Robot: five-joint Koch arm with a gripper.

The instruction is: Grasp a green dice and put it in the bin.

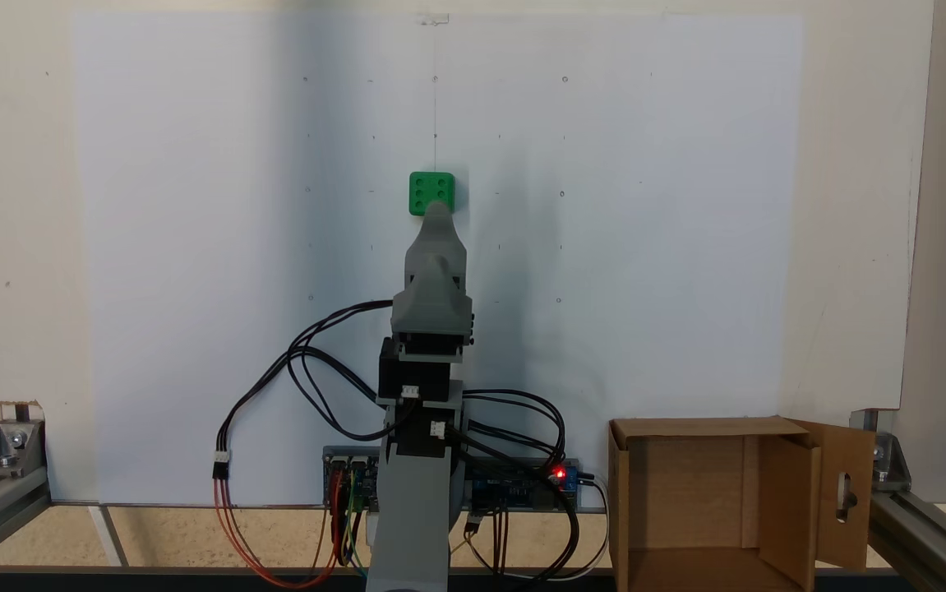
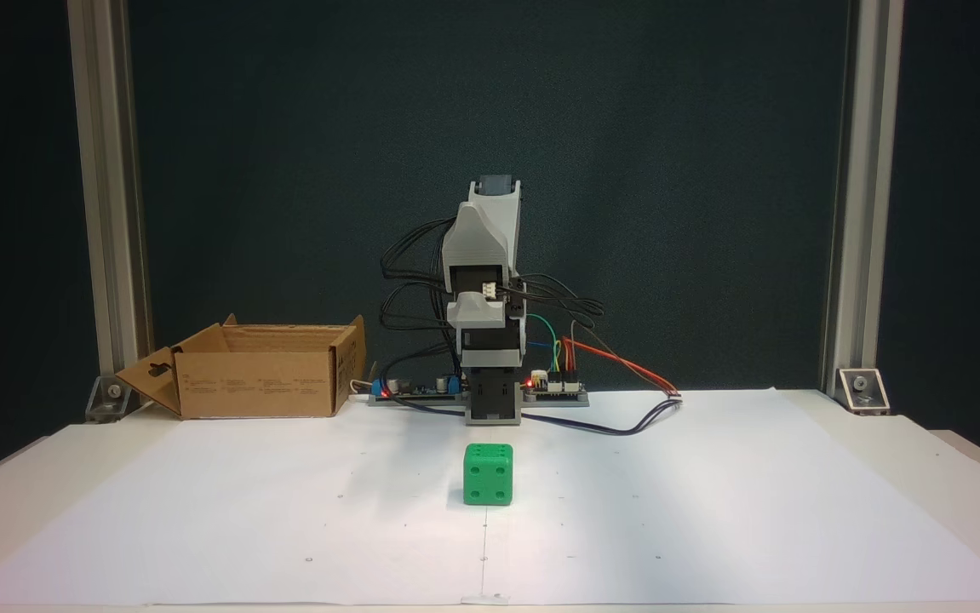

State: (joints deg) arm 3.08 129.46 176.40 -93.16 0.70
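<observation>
The arm stands folded upright over its base, the hand (image 1: 437,215) pointing toward the green dice (image 2: 488,474) on the table (image 2: 711,511); the jaws are part open. The bin (image 2: 264,383) sits well apart.

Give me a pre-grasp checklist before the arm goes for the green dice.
1. Green dice resting flat on the white paper, six pips up in a fixed view: ok.
2. Dice free of the gripper: ok; the other fixed view shows the arm folded back near its base, well behind the dice.
3. Jaw opening: part open.
4. Cardboard box open on top, flaps folded outward: ok.
5. Paper between dice and box free of obstacles: ok.
6. Cables lying near the base, off the dice-to-box path: ok.
</observation>
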